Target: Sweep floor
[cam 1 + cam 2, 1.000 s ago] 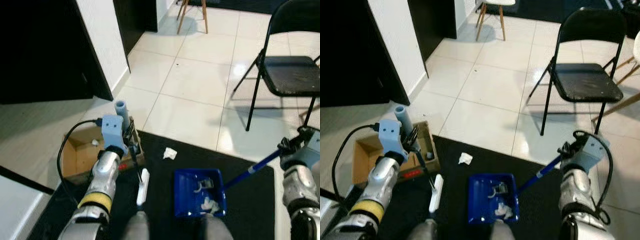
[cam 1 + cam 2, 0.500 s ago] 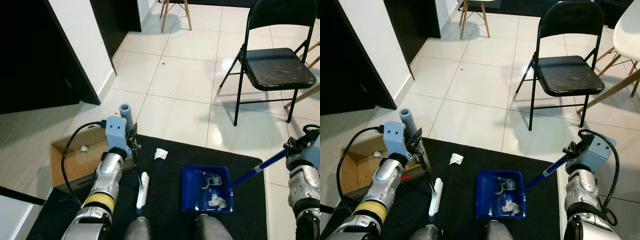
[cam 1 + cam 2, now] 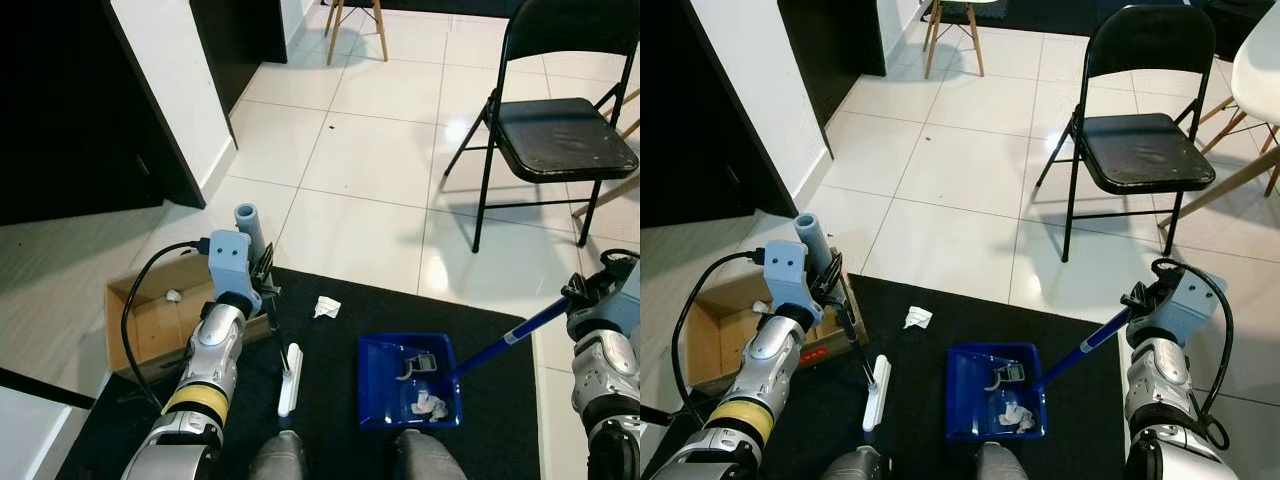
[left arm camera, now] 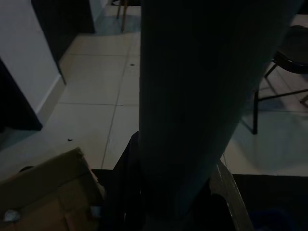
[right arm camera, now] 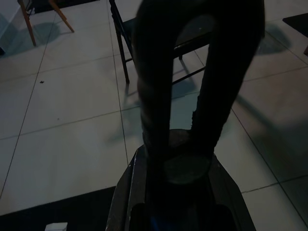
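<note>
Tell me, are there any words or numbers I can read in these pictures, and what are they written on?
No text can be read.
The cardboard box has a red label on its side, too small and blurred to read.
The blue dustpan and folding chair show no lettering.

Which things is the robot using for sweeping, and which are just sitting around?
For sweeping:
left claw holding the brush
right claw holding the blue dustpan
crumpled paper on the black mat

Just sitting around:
cardboard box
black folding chair
wooden stool
</note>
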`<state>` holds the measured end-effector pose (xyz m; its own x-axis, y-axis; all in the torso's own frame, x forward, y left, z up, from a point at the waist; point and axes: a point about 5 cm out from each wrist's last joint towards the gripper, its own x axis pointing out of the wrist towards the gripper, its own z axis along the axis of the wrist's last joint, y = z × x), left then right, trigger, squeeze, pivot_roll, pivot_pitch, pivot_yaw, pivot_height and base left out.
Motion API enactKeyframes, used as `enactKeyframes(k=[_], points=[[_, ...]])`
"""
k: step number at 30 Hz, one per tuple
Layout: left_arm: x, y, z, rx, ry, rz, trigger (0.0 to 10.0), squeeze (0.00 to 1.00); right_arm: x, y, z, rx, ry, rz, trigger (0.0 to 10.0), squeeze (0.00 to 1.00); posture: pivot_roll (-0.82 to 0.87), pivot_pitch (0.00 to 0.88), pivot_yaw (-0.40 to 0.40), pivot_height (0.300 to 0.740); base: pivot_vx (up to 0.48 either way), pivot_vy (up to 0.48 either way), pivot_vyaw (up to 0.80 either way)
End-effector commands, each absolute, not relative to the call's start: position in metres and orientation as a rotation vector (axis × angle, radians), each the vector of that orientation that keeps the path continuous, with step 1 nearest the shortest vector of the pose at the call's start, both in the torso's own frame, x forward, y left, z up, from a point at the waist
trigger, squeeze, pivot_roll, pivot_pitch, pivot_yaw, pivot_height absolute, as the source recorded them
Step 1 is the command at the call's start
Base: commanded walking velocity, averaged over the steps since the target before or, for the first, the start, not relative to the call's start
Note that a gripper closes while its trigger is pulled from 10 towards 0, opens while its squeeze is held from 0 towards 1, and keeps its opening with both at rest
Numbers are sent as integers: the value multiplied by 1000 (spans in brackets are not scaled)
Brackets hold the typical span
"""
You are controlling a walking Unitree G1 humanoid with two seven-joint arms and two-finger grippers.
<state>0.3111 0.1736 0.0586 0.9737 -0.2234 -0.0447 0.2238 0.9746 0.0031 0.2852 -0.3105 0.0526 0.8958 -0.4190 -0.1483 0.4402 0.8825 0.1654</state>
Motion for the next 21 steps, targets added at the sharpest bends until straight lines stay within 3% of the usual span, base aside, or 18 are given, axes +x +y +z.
enactKeyframes(k=[1, 21], points=[[308, 171, 52, -30, 77, -230, 10000, 0, 289, -317, 64, 188, 51, -462, 10000, 0, -31, 69, 9, 740, 0, 0, 0], [308, 170, 53, -58, 60, -234, 10000, 0, 289, -324, 69, 175, 44, -481, 10000, 0, -31, 83, 0, 740, 329, 0, 0]])
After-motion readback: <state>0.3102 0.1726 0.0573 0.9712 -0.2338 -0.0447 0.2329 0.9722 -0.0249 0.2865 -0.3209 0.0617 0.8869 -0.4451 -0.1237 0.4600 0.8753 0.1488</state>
